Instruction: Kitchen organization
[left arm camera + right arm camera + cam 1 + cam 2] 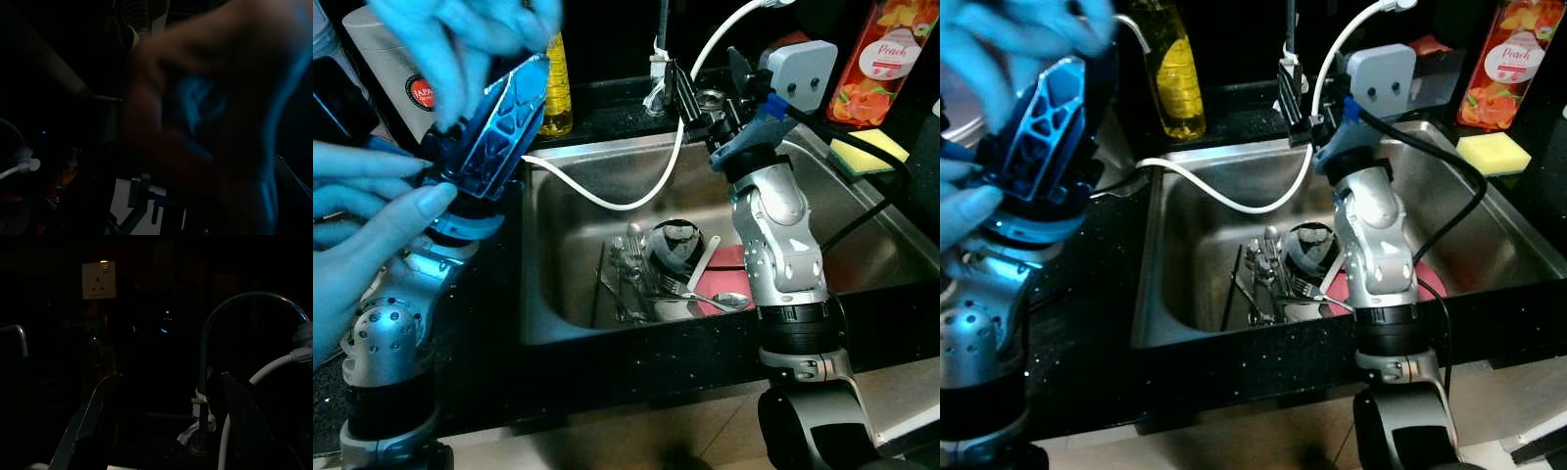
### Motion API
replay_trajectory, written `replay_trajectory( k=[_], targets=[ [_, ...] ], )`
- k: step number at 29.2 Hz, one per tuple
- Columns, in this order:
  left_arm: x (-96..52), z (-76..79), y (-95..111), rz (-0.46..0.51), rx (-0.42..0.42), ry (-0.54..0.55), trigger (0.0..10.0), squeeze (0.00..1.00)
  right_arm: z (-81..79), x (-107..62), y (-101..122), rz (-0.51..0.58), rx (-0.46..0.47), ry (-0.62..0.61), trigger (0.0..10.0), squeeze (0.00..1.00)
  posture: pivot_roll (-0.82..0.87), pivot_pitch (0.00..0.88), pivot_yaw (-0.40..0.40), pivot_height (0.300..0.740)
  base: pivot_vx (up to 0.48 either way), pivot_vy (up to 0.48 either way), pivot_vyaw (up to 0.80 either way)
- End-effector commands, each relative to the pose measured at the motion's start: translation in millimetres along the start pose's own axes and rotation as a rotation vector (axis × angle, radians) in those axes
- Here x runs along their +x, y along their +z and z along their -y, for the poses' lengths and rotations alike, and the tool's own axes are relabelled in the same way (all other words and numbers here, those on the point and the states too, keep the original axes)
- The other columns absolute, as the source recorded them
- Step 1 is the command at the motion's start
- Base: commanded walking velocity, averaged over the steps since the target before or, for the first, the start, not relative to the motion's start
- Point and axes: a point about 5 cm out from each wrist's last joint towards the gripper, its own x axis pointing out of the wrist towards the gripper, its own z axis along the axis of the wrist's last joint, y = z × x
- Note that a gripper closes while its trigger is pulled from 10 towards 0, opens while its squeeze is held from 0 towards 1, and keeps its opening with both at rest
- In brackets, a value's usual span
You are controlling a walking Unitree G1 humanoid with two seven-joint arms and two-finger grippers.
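Note:
My right gripper (707, 93) is raised over the back of the steel sink (558, 235), just in front of the faucet (661, 49). It is open, and in the right wrist view nothing lies between its fingers (98, 423). Down in the sink are a dark bowl (677, 245), several pieces of cutlery (626, 274), a spoon (729, 299) and a pink item (732, 266). My left gripper (475, 69) is lifted at the left above the counter. A person's bare hands (372, 211) cover it and hold its blue wrist housing (499, 132).
A white hose (607, 196) loops from the faucet across the sink. A yellow soap bottle (556, 93) stands behind the sink's left corner. A yellow sponge (862, 152) and a peach juice carton (881, 59) sit at the back right. A white canister (396, 69) is far left.

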Motion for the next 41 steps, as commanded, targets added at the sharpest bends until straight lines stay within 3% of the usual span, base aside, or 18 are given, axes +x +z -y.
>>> replay_trajectory(
  k=[1, 41],
  targets=[
    [2.4, -1.2, 3.1, 0.013, 0.016, -0.005, 10.0, 0.00, -3.2, 3.4, 2.4, 0.018, 0.001, 0.013, 10.0, 0.00, -0.08, 0.000, 0.087, 0.740, 0.000, 0.000, 0.00],
    [3.5, -2.2, 5.8, 0.009, 0.018, -0.010, 10.0, 0.00, -4.7, -0.3, 1.9, 0.017, 0.008, 0.001, 10.0, 0.00, -0.08, 0.000, 0.097, 0.740, 0.000, 0.000, 0.00]
  ],
)
